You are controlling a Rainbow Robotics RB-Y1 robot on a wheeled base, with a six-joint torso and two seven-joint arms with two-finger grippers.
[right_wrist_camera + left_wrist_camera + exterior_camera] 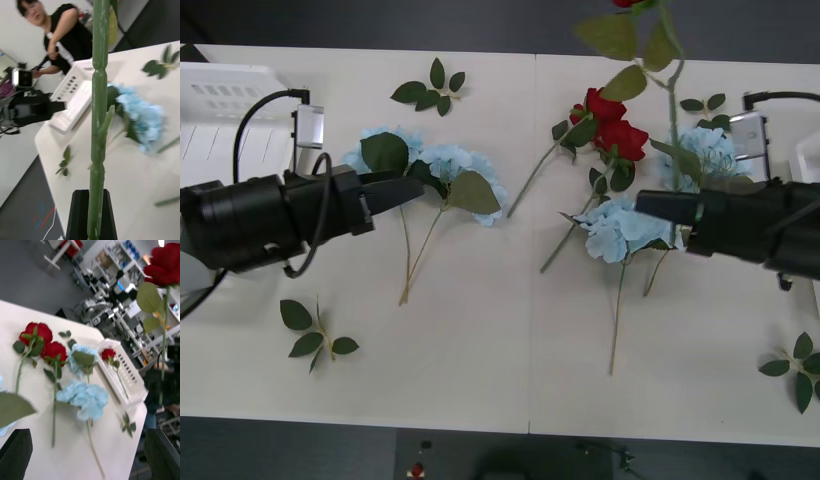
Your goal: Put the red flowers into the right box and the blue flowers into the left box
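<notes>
My right gripper [652, 206] is shut on the green stem [98, 123] of a red flower held upright above the table, its bloom [167, 261] high up. Two more red flowers [612, 124] lie on the table at centre right. Blue flowers lie at centre left [442, 162], at centre right [620, 230] and farther right [707, 148]. My left gripper [414, 189] is open and hovers just over the centre-left blue cluster, nothing between its fingers [17, 450]. The slotted left box [225, 100] stands at the far left. The right box [129, 377] holds one red flower [108, 353].
Loose green leaf sprigs lie at the back [430, 88], front left [315, 335], front right [795, 365] and back right [705, 103]. The front middle of the white table [500, 350] is bare. A person stands beyond the left box [75, 92], a hand on a black device.
</notes>
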